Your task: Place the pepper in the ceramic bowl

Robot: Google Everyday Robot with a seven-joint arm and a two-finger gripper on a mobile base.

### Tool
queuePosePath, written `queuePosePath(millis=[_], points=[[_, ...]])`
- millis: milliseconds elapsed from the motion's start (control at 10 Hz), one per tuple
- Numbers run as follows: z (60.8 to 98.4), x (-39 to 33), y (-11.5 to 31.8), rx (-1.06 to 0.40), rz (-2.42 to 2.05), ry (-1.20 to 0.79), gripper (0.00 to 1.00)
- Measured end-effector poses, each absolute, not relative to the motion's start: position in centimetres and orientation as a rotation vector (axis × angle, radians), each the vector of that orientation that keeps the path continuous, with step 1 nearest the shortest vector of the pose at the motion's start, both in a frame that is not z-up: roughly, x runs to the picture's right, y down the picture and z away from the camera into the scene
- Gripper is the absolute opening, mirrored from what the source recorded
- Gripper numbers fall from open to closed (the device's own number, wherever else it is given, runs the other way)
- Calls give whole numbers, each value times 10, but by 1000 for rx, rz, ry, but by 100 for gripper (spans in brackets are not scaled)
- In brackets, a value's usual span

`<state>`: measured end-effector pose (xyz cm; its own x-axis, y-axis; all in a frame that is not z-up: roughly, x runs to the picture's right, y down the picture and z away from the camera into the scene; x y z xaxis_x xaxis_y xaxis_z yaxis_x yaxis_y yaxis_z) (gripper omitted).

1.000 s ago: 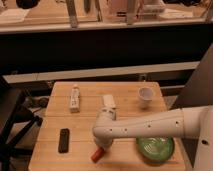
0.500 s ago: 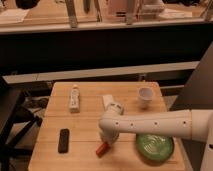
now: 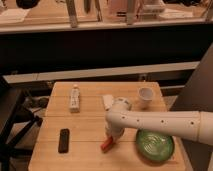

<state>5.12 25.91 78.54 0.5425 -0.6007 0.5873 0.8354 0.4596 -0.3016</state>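
ROBOT CARRIES PEPPER TOWARD BOWL: The hand (image 3: 109,138) points downward at the lower centre of the frame, its tip right upon the red-orange pepper (image 3: 106,145), which slants just over the wooden counter (image 3: 85,152); how firmly the hand has the pepper clamped cannot be told from this view. The white arm (image 3: 160,122) runs in from the right edge of the frame, crossing just above the green ceramic bowl (image 3: 156,146); the bowl sits empty at lower right, near the pepper but apart from it, so the pepper is not yet in it. Further out, a black bar (image 3: 64,140) lies at lower left; a white bottle (image 3: 74,98) lies on its side at the counter's upper left; a small white object (image 3: 107,101) shows just above the wrist; a white cup (image 3: 145,96) stands at upper right.

The risks look plain enough: the pepper is slender and seems to be met near one end, so a loose hold could let it swivel or drop short of the bowl; carried too low, its hanging end could catch the near rim and shove the bowl toward the counter's right edge; let go from too high, it might skip off the glossy glaze.
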Motion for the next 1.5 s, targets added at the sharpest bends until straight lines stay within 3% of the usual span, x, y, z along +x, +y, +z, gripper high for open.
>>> queuePosePath(millis=[700, 1500], points=[[782, 82, 220, -576, -893, -426, 0], [768, 157, 204, -557, -820, -429, 0]])
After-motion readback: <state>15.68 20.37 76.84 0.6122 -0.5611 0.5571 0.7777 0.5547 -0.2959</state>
